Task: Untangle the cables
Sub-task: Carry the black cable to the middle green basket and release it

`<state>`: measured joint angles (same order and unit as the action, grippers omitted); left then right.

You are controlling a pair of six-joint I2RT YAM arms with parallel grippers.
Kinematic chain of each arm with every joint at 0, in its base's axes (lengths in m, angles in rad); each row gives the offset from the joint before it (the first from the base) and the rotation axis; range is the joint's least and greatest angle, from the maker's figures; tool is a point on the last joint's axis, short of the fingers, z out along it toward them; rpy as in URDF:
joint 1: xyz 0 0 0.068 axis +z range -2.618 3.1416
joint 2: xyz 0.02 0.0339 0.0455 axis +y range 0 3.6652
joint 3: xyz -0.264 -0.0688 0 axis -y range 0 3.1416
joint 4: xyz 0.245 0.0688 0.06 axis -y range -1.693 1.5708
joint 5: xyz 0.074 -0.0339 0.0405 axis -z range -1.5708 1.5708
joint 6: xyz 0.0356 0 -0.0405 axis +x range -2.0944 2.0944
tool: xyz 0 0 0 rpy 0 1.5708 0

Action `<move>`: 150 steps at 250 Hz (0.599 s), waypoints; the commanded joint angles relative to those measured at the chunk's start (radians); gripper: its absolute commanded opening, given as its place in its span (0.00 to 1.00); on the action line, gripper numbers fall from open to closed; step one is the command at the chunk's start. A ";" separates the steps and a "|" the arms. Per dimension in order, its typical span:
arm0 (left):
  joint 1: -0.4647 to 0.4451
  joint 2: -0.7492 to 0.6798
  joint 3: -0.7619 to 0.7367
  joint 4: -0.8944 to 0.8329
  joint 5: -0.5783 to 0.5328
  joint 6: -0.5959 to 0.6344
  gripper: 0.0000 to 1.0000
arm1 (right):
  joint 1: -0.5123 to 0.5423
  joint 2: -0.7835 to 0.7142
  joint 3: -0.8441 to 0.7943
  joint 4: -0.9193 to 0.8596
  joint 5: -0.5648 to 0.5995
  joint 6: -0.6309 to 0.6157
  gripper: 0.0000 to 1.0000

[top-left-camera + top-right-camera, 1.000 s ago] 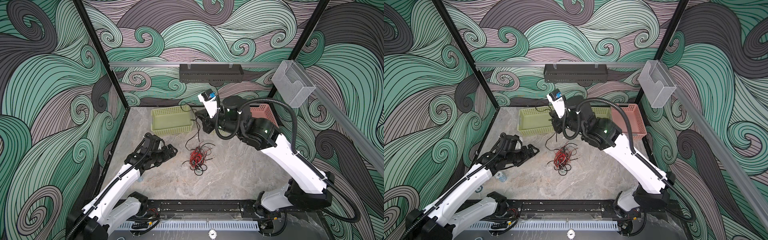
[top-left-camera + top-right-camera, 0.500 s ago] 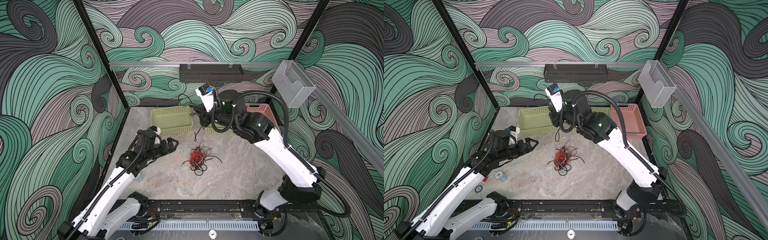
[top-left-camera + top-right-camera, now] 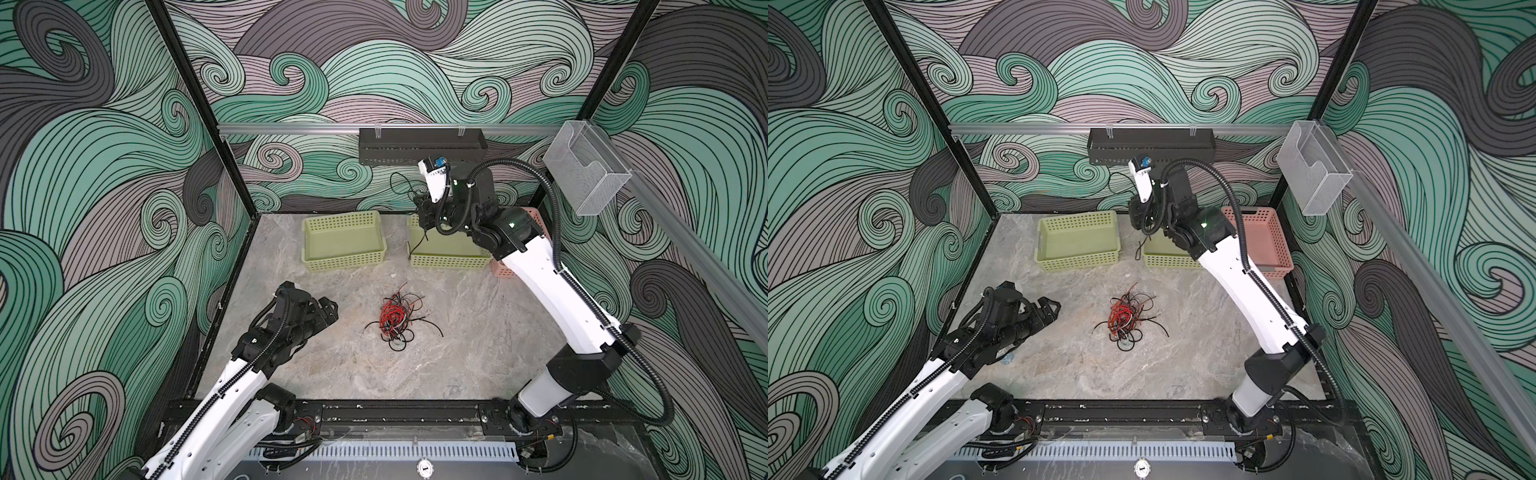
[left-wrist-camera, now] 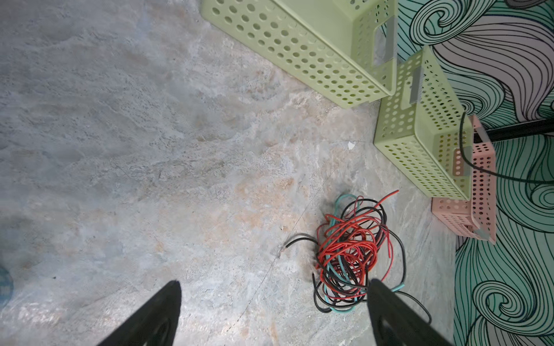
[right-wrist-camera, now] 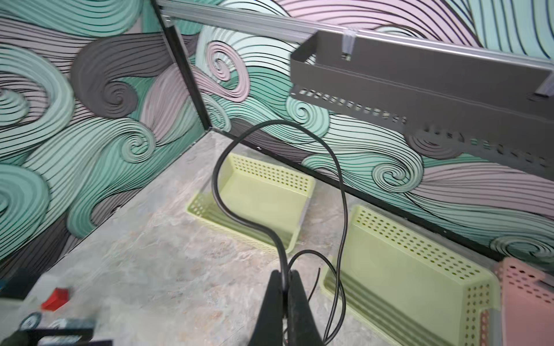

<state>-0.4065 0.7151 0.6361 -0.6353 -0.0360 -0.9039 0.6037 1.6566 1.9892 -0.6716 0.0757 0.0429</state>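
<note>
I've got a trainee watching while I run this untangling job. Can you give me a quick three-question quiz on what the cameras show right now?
1. True or false: the right gripper is shut on a thin black cable.
2. The open left gripper is: A) clamped on the tangled heap of red, black and teal cables; B) beside that heap, apart from it in both top views; C) inside a basket.
3. Fill in: ___ perforated plastic baskets are in view.
Key: 1 true; 2 B; 3 three.
</note>
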 commanded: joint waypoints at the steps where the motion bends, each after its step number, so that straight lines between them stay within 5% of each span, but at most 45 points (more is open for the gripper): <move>1: -0.005 -0.014 0.012 0.002 0.010 -0.031 0.94 | -0.076 0.055 -0.002 0.064 0.059 0.048 0.00; 70: -0.004 -0.012 0.046 -0.051 0.046 -0.020 0.94 | -0.185 0.172 -0.027 0.213 0.200 0.052 0.00; 150: -0.005 -0.077 0.005 -0.042 0.041 -0.039 0.94 | -0.240 0.192 -0.284 0.309 0.224 0.104 0.00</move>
<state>-0.4065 0.6609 0.6434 -0.6510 0.0082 -0.9298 0.3725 1.8336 1.7729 -0.3988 0.2615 0.1074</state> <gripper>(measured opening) 0.942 0.049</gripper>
